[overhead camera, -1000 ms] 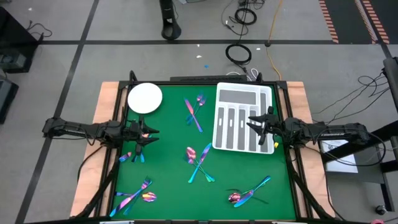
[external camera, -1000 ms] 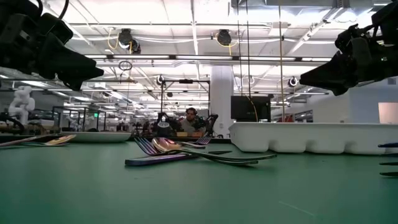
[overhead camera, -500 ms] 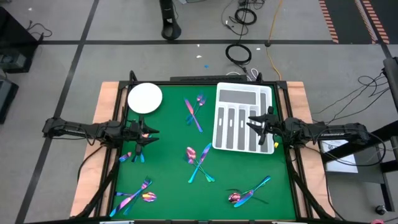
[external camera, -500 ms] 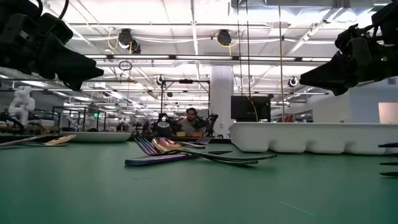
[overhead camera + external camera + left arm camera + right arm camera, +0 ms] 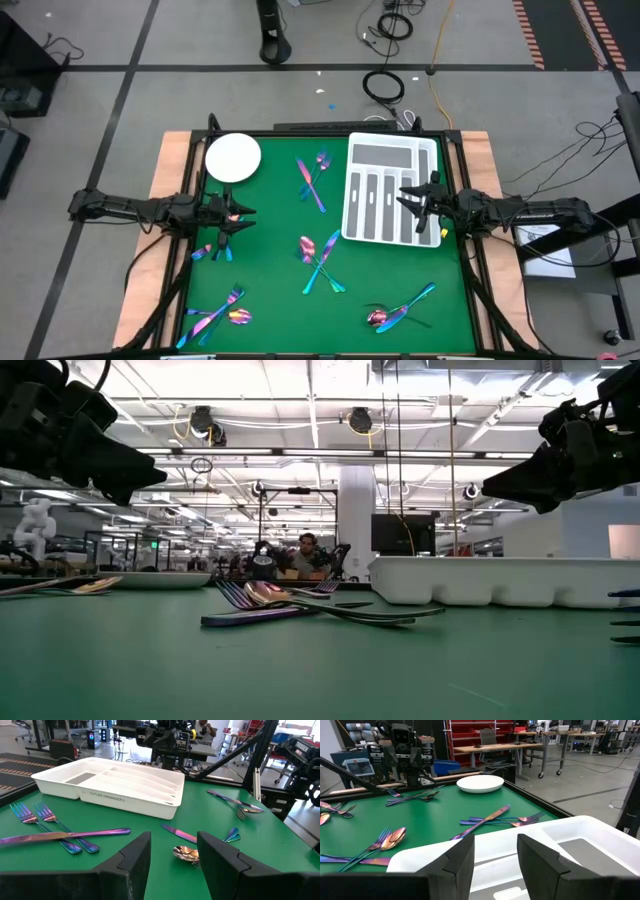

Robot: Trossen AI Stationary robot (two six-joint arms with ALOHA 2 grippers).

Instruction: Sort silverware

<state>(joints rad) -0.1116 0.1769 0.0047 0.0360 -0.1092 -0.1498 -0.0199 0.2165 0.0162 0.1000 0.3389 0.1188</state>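
Silverware (image 5: 320, 258) scattered on mat betw. both open, empty pincers — left pincer (image 5: 243, 221), right pincer (image 5: 407, 199) seemingly over tray (image 5: 389, 190).

You have silverware (image 5: 320, 262) of polished, mirror-glossy metal with an iridescent pink, purple and teal sheen. It lies on a table (image 5: 270, 300) covered in matt green, cloth-like felt, edged with bare pale wood. The tray (image 5: 115, 787) looks like smooth white plastic, slightly satin. The plate (image 5: 480, 783) is glossy white. Each claw is matt black plastic.
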